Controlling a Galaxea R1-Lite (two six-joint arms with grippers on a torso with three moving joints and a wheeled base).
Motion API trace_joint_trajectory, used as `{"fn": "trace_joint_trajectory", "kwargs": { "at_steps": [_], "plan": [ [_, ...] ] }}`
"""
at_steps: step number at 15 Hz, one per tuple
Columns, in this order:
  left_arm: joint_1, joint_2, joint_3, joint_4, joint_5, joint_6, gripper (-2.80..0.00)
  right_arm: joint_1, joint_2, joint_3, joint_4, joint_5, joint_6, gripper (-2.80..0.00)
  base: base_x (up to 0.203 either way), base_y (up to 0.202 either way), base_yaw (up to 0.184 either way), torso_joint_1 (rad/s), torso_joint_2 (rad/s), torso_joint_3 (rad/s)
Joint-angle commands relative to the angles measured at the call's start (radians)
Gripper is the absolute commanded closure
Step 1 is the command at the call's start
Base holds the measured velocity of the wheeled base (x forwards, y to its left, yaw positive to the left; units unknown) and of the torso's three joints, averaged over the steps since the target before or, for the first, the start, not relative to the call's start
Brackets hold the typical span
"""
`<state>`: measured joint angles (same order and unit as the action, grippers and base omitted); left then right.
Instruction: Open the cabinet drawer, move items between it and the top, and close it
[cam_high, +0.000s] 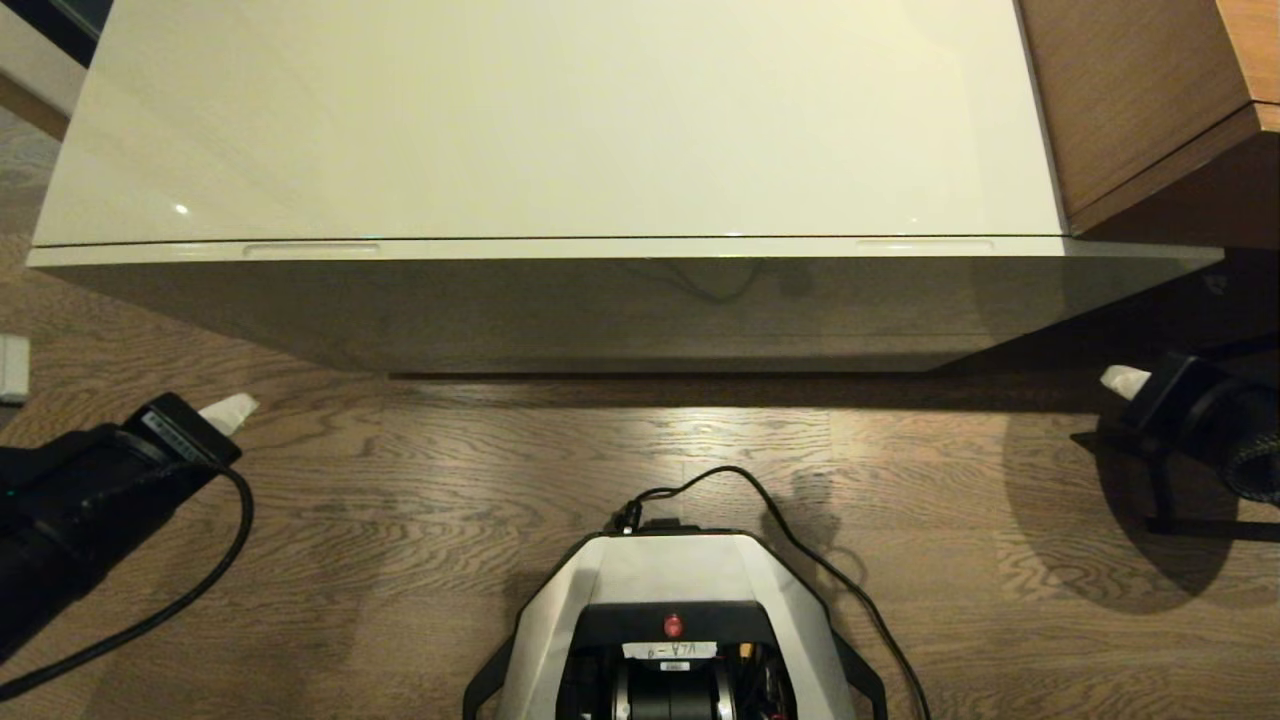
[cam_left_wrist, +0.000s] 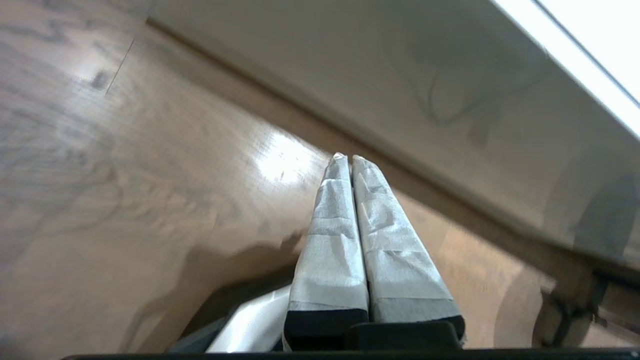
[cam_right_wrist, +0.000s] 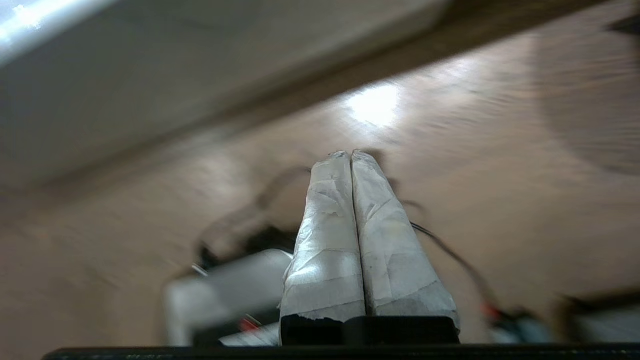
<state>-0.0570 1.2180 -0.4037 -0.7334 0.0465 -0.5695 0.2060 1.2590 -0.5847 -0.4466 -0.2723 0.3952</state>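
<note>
Facing the closed cabinet drawer (cam_high: 620, 305) under the bare top (cam_high: 560, 120); base label handwriting unreadable. Left gripper (cam_high: 232, 408) and right gripper (cam_high: 1122, 380), fingers pressed together, hover over wood floor (cam_high: 500, 480) before the drawer's outer corners.

top (cam_high: 560, 120) above drawer (cam_high: 620, 248), floor (cam_high: 450, 480) before

Glossy smooth cream top (cam_high: 560, 120), grained wooden floor (cam_high: 500, 460), matt brown wooden furniture (cam_high: 1130, 100).

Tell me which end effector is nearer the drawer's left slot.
Left. The left end effector sits just below the left slot, over the floor; the right end effector is far across, beyond the other slot.
</note>
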Motion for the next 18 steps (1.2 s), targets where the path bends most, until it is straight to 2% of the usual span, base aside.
{"fn": "trace_joint_trajectory", "kwargs": {
  "at_steps": [1,5,8,9,11,12,13,15,17,18],
  "plan": [
    [0.000,-0.208,-0.006,0.152,-0.009,0.024,0.00,0.000,-0.157,0.007,0.116,-0.034,-0.037,0.00,0.000,0.000,0.000,0.000,0.00,0.000],
    [-0.001,-0.517,-0.009,0.502,-0.032,0.126,0.00,0.007,-0.426,-0.029,0.510,-0.097,-0.090,0.00,0.000,0.000,0.000,0.000,0.00,0.000],
    [0.003,-0.789,-0.055,0.847,-0.045,0.177,0.00,0.010,-0.678,-0.085,0.831,-0.106,-0.138,0.00,0.000,0.000,0.000,0.000,0.00,0.000],
    [0.007,-0.856,-0.073,0.965,-0.050,0.201,0.00,0.000,-0.750,-0.099,0.930,-0.107,-0.167,0.00,0.000,0.000,0.000,0.000,0.00,0.000],
    [0.028,-0.968,-0.093,1.123,-0.080,0.257,0.00,-0.085,-0.883,-0.105,1.053,-0.059,-0.266,0.00,0.000,0.000,0.000,0.000,0.00,0.000],
    [0.051,-0.996,-0.093,1.170,-0.111,0.283,0.00,-0.136,-0.929,-0.094,1.098,0.004,-0.322,0.00,0.000,0.000,0.000,0.000,0.00,0.000],
    [0.060,-1.010,-0.076,1.173,-0.121,0.286,0.00,-0.153,-0.955,-0.067,1.110,0.049,-0.349,0.00,0.000,0.000,0.000,0.000,0.00,0.000],
    [0.069,-1.031,0.015,1.165,-0.120,0.287,0.00,-0.171,-1.025,0.066,1.076,0.133,-0.372,0.00,0.000,0.000,0.000,0.000,0.00,0.000],
    [0.068,-1.075,0.073,1.143,-0.129,0.309,0.00,-0.187,-1.103,0.175,0.975,0.226,-0.397,0.00,0.000,0.000,0.000,0.000,0.00,0.000],
    [0.067,-1.107,0.106,1.139,-0.133,0.352,0.00,-0.191,-1.177,0.251,0.892,0.275,-0.420,0.00,0.000,0.000,0.000,0.000,0.00,0.000]
  ]
}}
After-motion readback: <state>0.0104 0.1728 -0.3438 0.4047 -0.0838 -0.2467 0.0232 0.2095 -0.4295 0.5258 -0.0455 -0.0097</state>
